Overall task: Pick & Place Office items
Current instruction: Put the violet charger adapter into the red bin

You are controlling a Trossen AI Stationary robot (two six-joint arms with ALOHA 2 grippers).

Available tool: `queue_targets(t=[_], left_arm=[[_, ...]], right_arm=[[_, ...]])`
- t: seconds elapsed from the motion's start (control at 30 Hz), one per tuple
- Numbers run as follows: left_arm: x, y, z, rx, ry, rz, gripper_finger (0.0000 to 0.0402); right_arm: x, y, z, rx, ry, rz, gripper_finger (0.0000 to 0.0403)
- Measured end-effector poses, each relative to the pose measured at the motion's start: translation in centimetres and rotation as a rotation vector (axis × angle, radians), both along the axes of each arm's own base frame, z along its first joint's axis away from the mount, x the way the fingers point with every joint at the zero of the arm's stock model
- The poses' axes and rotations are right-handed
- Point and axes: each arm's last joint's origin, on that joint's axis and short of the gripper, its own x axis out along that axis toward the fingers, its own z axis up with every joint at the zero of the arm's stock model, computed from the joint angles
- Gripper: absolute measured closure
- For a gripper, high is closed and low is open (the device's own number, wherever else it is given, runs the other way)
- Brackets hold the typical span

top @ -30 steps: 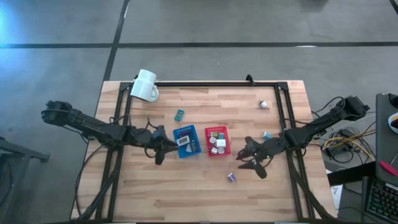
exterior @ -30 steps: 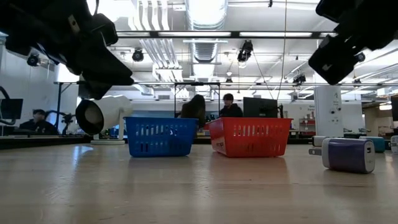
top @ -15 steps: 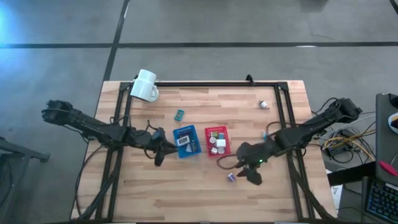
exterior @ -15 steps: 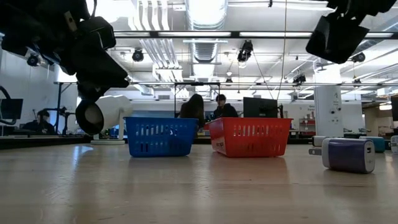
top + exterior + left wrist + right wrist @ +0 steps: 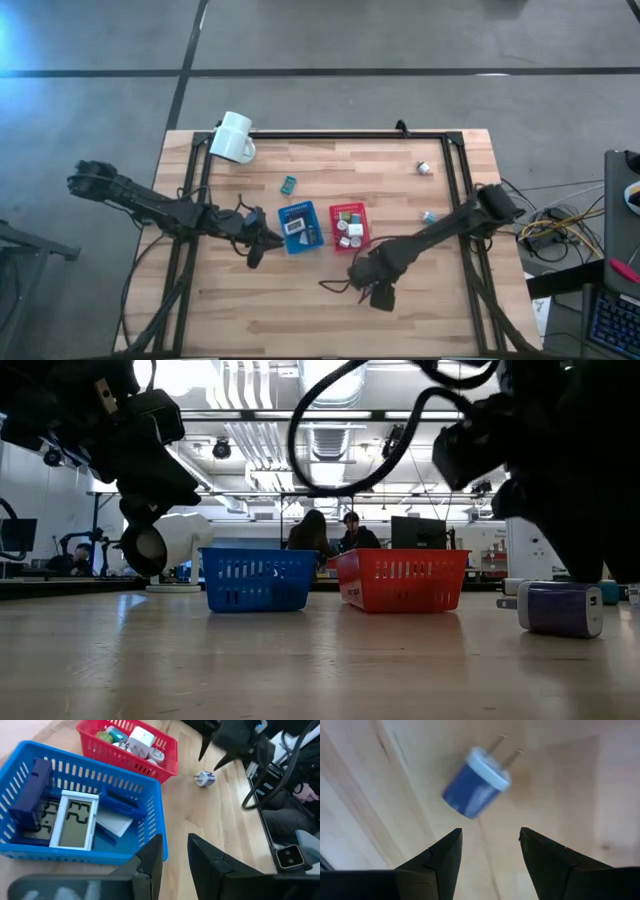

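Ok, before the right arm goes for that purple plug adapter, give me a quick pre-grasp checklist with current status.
1. right gripper open, nothing between its fingers: ok.
2. Purple plug adapter ahead of the right gripper, lying on the bare table, prongs pointing away from the fingers: ok.
3. Adapter centred on the gap between the fingers: ok, it sits only slightly off toward one finger.
4. Space around the adapter free of other items: ok.
5. left gripper out of the way, beside the blue basket: ok.
6. Red basket has room for another item: cannot tell.
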Motion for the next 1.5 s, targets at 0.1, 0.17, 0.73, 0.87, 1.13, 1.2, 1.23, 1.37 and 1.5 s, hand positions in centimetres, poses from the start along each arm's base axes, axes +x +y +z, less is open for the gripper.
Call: queue_targets(t=[0.1,0.17,0.73,0.87,1.13,1.2,1.23,1.37,1.5], left_arm=[[0.0,-0.1,0.0,-0.010,0.002,-0.004,0.0307],[-0.1,-0.3,0.0,-0.017,0.003,-0.007,0.0307],[-0.3,-0.6,-0.3,-0.046,0.038,-0.023,0.0307],[-0.3,-0.6,-0.3,-0.045,0.038,-0.023,0.0307],[-0.3,-0.6,-0.3,-0.048,0.039,-0.021,0.0307],[-0.3,-0.6,-0.3,-0.048,0.039,-0.021,0.0307],[-0.3,-0.6,-0.3,-0.048,0.039,-0.022,0.0307],[-0.3,-0.7,-0.3,-0.054,0.040,-0.024,0.0307],[-0.3,-0.7,-0.3,-0.056,0.042,-0.025,0.0307]], right_arm=[[0.9,0.6,-0.4,0.023,0.013,-0.011,0.0209],[1.4,0.9,0.1,0.034,-0.011,-0.007,0.0209],[2.5,1.2,0.9,0.027,-0.125,-0.005,0.0209],[2.3,1.1,0.8,0.015,-0.111,-0.001,0.0209],[2.1,0.4,0.7,-0.010,-0.064,-0.010,0.0209],[2.0,0.1,0.7,-0.016,-0.052,-0.016,0.0209],[2.0,0.1,0.7,-0.018,-0.050,-0.017,0.0209],[2.1,0.1,0.7,-0.019,-0.050,-0.018,0.0209],[1.7,-0.1,0.7,-0.033,-0.016,-0.017,0.0209]])
